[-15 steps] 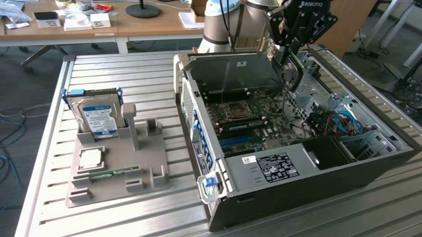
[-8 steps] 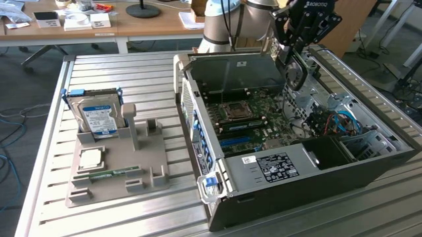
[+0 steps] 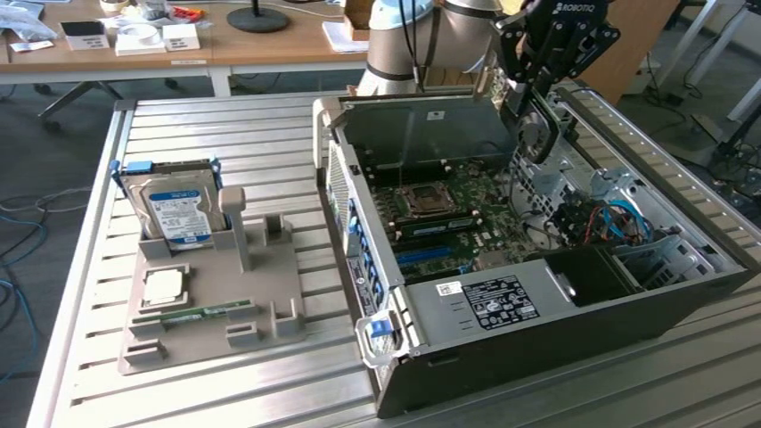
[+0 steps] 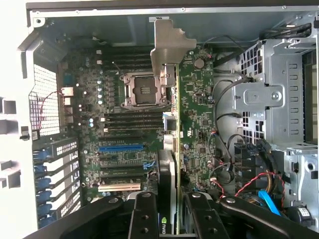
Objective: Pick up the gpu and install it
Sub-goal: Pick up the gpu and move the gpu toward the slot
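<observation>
My gripper (image 3: pixel 532 100) hangs over the far right part of the open computer case (image 3: pixel 500 357), shut on the gpu (image 3: pixel 539 135). The card is held upright, above the motherboard (image 3: pixel 443 214), and its round black fan faces the exterior view's left. In the wrist view the gpu (image 4: pixel 170 159) appears edge-on between the two black fingers (image 4: pixel 144 216) of my gripper (image 4: pixel 172 219). Its silver end bracket (image 4: pixel 167 45) points away from the camera towards the case's rear wall. Below it on the motherboard (image 4: pixel 124 79) lie the empty CPU socket (image 4: pixel 142 89) and a blue slot (image 4: pixel 119 148).
A grey holder (image 3: pixel 202 330) on the slatted metal table (image 3: pixel 238 125) carries a blue-labelled hard drive (image 3: pixel 178 209), a CPU chip (image 3: pixel 164 285) and a memory stick (image 3: pixel 196 314). Inside the case, a metal drive cage (image 4: pixel 271 94) and loose cables (image 4: pixel 249 184) stand close beside the card.
</observation>
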`<state>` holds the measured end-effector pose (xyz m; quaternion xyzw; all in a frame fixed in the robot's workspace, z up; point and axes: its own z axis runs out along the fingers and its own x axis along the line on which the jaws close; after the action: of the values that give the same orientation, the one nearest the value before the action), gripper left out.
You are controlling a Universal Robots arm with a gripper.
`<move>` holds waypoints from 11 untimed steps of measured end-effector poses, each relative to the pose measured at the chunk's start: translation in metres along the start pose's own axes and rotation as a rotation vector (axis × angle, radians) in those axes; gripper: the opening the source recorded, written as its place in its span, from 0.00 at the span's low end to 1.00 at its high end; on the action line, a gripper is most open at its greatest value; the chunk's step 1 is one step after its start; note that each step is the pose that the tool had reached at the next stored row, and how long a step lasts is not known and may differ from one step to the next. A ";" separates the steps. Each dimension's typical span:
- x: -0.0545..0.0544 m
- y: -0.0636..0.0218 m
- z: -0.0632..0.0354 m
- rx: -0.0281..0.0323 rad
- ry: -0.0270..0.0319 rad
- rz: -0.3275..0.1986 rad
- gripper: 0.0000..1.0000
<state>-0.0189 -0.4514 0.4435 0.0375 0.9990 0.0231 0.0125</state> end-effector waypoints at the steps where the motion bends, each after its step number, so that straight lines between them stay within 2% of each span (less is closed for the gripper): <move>1: 0.000 0.0000 0.0000 0.0000 0.0001 0.000 0.27; 6: -0.001 0.0001 0.0001 -0.0001 0.0000 0.000 0.27; 11: -0.010 0.0007 0.0003 0.0000 0.0000 0.000 0.27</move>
<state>-0.0090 -0.4515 0.4435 0.0375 0.9990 0.0231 0.0124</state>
